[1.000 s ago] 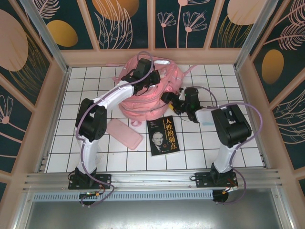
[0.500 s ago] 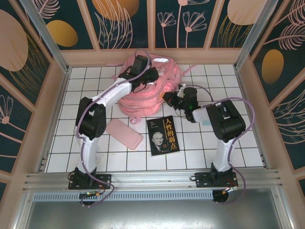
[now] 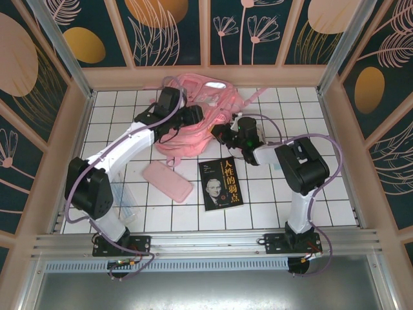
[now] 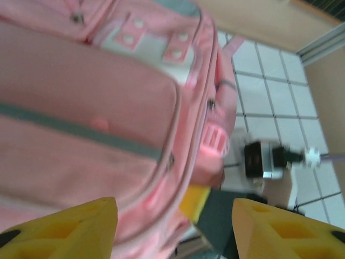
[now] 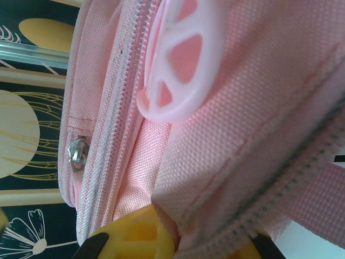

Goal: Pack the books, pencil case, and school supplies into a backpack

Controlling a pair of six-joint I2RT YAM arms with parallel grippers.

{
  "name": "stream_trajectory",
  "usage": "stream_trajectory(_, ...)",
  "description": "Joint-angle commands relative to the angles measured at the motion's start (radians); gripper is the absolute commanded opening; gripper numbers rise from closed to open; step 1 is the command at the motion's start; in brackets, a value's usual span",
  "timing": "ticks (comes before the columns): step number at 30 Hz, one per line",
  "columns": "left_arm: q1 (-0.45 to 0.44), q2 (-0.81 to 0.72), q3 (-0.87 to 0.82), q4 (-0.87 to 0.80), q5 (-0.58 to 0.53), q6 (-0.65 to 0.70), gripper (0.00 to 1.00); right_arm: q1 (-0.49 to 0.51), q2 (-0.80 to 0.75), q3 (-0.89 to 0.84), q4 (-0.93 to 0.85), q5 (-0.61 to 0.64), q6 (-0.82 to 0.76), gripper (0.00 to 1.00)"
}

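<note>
The right gripper (image 5: 194,244) is clamped on a fold of the backpack (image 5: 226,135): in the right wrist view pink fabric fills the space between its yellow fingers (image 5: 135,237). A metal zip slider (image 5: 78,151) sits at the left of that view on a closed zip line, and a pale rubber tag (image 5: 183,59) lies at the top centre.

The left gripper (image 4: 172,231) has its fingers (image 4: 64,229) wide apart, with nothing between them. The backpack's front pocket lies just beyond them.

In the top view the right gripper (image 3: 222,134) meets the lower right edge of the backpack (image 3: 206,103). The left gripper (image 3: 189,116) is over the bag's left half.

Judgement: the step in hand is opening the bag, and nothing appears packed yet. The next move calls for the left gripper to close on a zip pull or flap and draw it while the right one anchors the fabric. The soft cloth may bunch rather than part.

The backpack lies at the upper centre, close to the back wall, so little room remains above it. The book (image 3: 221,183) lies just below the right gripper, and the pencil case (image 3: 168,181) lies to its left, apart from it. A clear box (image 3: 129,203) rests at the lower left by the left arm. Bare table (image 3: 322,194) at the right offers free room.
</note>
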Motion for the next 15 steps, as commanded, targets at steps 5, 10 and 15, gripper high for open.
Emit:
stream_trajectory(5,-0.059,0.027,-0.098,-0.153,-0.078,-0.002,0.52,0.027,0.006,0.076,0.037,0.046,0.013,0.0)
stream_trajectory(10,-0.064,0.064,-0.12,-0.151,-0.111,-0.014,0.46,0.035,-0.004,0.07,0.025,0.051,0.007,0.0)
stream_trajectory(15,-0.063,0.063,-0.154,-0.151,-0.14,-0.025,0.44,0.035,-0.012,0.064,0.012,0.059,-0.002,0.0)
